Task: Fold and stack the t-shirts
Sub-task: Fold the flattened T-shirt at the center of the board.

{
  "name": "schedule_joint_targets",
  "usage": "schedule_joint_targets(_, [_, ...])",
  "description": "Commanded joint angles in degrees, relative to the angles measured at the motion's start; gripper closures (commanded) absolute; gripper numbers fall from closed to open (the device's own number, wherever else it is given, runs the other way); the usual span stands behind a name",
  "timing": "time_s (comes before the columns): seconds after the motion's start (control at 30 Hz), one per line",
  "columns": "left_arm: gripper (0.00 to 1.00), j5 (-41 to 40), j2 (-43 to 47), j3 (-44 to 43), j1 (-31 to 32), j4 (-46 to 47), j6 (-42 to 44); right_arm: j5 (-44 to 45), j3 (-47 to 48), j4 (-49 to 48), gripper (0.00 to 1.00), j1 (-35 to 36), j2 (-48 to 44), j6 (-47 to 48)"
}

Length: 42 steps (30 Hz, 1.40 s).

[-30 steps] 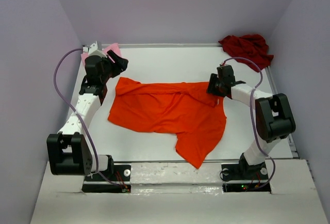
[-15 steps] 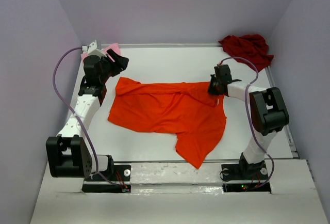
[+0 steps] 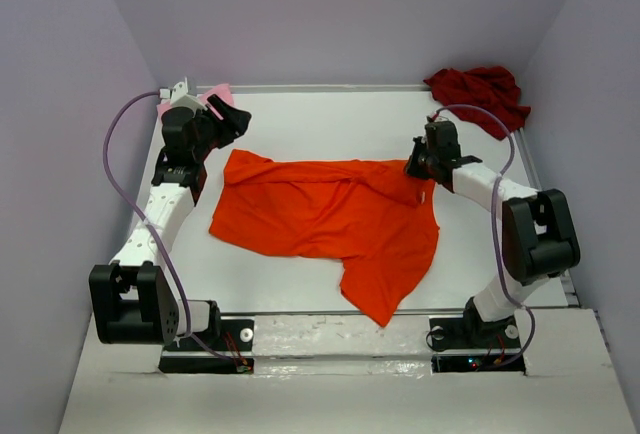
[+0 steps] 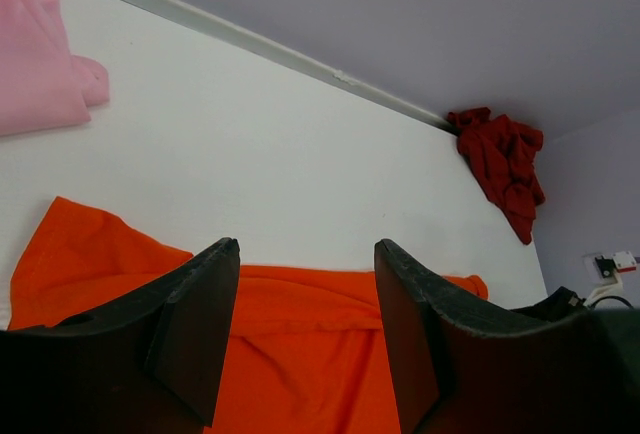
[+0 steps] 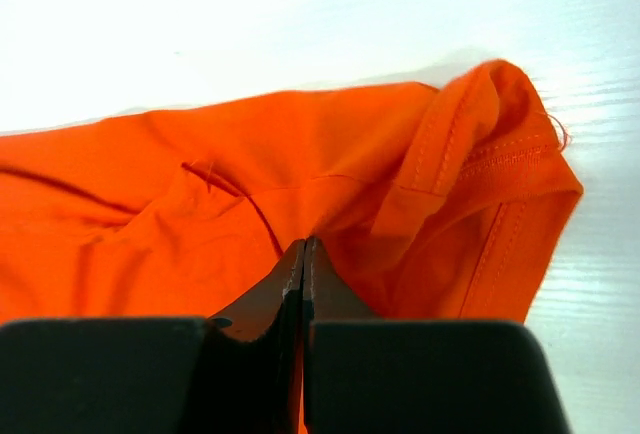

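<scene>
Spreading stage: right gripper [image 5: 303, 254] shut and empty just above orange shirt [image 5: 200, 184]; left gripper [image 4: 305, 294] gaped empty above cloth; opening right gripper to grasp cloth probably next

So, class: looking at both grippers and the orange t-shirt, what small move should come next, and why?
Probably open the right gripper, lower it onto the far-right corner of the orange t-shirt and close. The right gripper appears shut just above the far-right corner, no cloth in its tips, while the left hangs open near its corner, holding nothing.
</scene>
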State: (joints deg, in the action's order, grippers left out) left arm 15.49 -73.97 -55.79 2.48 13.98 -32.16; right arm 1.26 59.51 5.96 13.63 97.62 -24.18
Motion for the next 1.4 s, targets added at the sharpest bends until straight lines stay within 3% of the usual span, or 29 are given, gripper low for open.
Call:
schedule_joint_targets(0.0, [0.34,2.2,1.6,0.7,-0.5,3.0,-0.9,-2.9,-2.6,-2.3,1.0,1.0,-6.6,0.6])
schedule_joint_targets(0.27, [0.34,2.7,1.6,0.9,-0.6,3.2,-1.2,-4.2,-8.1,-1.4,1.0,1.6,-11.8,0.1])
schedule_joint_targets(0.47, [0.34,3.1,1.6,1.0,-0.7,3.6,-1.4,-5.7,-8.9,-0.4,0.99,2.1,-10.4,0.5])
schedule_joint_targets(0.5, [0.34,3.1,1.6,1.0,-0.7,3.6,-1.5,-6.1,-8.7,-0.3,0.88,2.1,-9.7,0.3])
schedule_joint_targets(0.6, [0.34,3.2,1.7,1.1,-0.7,3.7,-1.5,-6.0,-7.7,0.2,0.71,2.1,-8.6,0.4])
schedule_joint_targets(0.63, [0.34,3.1,1.7,1.0,-0.7,3.7,-1.5,-5.3,-7.3,0.5,0.69,2.1,-8.2,0.5])
schedule_joint_targets(0.8, [0.34,3.2,1.9,1.2,-0.7,3.8,-1.6,-4.4,-8.1,0.6,0.65,2.1,-9.1,0.7])
schedule_joint_targets(1.37, [0.34,4.5,1.7,1.6,-0.8,4.7,-2.4,-3.7,-11.3,0.7,0.64,2.1,-11.0,0.6])
